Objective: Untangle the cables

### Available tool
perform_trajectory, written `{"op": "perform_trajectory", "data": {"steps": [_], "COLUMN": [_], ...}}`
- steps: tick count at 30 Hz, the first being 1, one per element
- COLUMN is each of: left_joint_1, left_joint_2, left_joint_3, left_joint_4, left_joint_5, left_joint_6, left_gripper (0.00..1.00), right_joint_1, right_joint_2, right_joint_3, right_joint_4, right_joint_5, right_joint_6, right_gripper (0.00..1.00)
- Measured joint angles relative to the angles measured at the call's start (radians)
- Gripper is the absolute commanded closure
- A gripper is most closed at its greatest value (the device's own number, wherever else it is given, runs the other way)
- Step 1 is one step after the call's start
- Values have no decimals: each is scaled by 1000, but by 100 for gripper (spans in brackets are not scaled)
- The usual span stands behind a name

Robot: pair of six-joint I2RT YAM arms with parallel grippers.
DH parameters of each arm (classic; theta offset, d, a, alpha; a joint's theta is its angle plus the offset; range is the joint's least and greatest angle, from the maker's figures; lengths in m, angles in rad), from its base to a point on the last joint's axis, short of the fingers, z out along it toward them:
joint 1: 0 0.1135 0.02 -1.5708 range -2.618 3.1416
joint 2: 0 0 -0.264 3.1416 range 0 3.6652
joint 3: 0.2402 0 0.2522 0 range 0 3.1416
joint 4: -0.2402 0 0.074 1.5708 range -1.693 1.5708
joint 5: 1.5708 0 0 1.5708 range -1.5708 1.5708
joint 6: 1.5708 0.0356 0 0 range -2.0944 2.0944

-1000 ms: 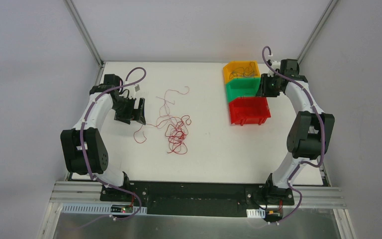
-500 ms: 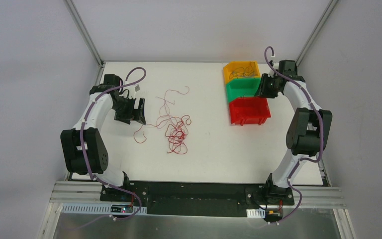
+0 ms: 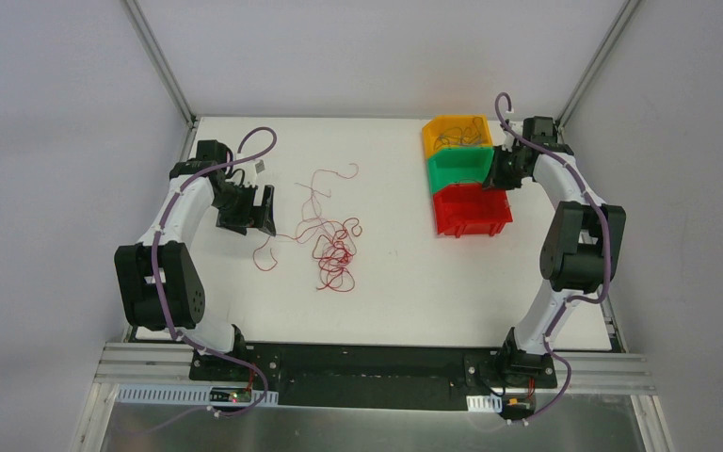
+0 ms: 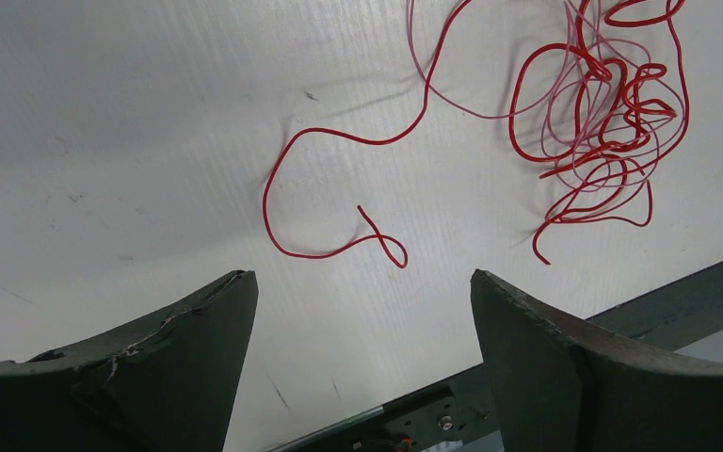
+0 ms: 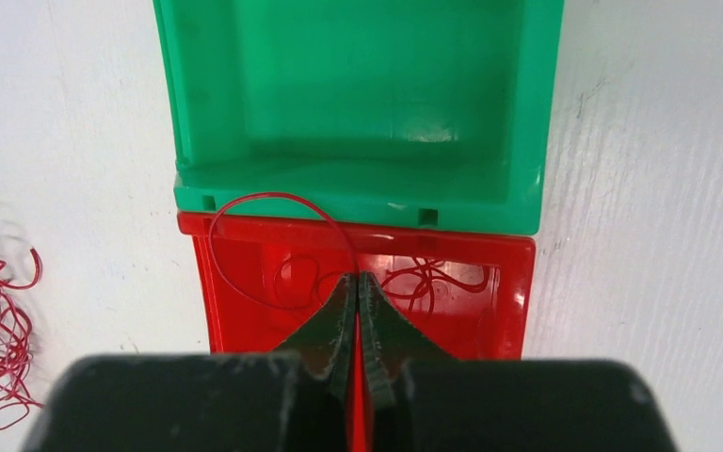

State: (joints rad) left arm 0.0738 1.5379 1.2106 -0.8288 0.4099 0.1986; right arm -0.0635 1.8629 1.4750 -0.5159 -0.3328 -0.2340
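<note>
Red bin (image 5: 518,282) — nr half behind claw (image 5: 357,285).

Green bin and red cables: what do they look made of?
Green bin: moulded plastic, smooth and slightly glossy, judging by its soft highlights and rounded corners. Red cables: probably thin wire in shiny plastic-like insulation; they hold springy curls and glint.
</note>
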Motion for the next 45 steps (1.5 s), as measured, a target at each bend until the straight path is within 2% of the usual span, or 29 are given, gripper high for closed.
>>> {"op": "perform_trajectory", "data": {"steps": [13, 20, 23, 25, 27, 31, 36, 40, 42, 43, 44, 45], "left_joint_1": [0, 0, 0, 2, 6, 6, -7, -51, -82, -93, -105, -115], "left_joint_2": [0, 0, 0, 0, 2, 42, 180, 250, 277, 289, 302, 316], "left_joint_3": [0, 0, 0, 0, 0, 8, 55, 74, 78, 79, 80, 81], "left_joint_4": [0, 0, 0, 0, 1, 4, 22, 25, 32, 34, 37, 39], "left_joint_5": [0, 0, -3, -12, -24, -24, 8, 24, 26, 25, 23, 19], "left_joint_6": [1, 1, 1, 2, 4, 4, 53, 137, 184, 200, 217, 237], "left_gripper": [14, 13, 11, 12, 13, 22, 23, 24, 31, 39, 50, 68], "right_joint_1": [-2, -4, -4, -4, -4, -4, -4, -3, -1, -1, 0, 2], "right_joint_2": [-44, -74, -52, -34, -32, -41, -105, -190, -231, -247, -260, -269], "right_joint_3": [-37, -69, -43, -19, -8, 2, 2, 2, 2, 2, 2, 2], "right_joint_4": [-85, -145, -179, -191, -192, -185, -185, -175, -172, -171, -171, -170], "right_joint_5": [-15, 39, 60, 64, 58, 26, -48, -114, -151, -169, -187, -202], "right_joint_6": [-53, -125, -127, -120, -116, -115, -120, -133, -140, -145, -148, -151], "right_gripper": [100, 100, 64, 53, 49, 44, 32, 27, 25, 25, 25, 25]}}
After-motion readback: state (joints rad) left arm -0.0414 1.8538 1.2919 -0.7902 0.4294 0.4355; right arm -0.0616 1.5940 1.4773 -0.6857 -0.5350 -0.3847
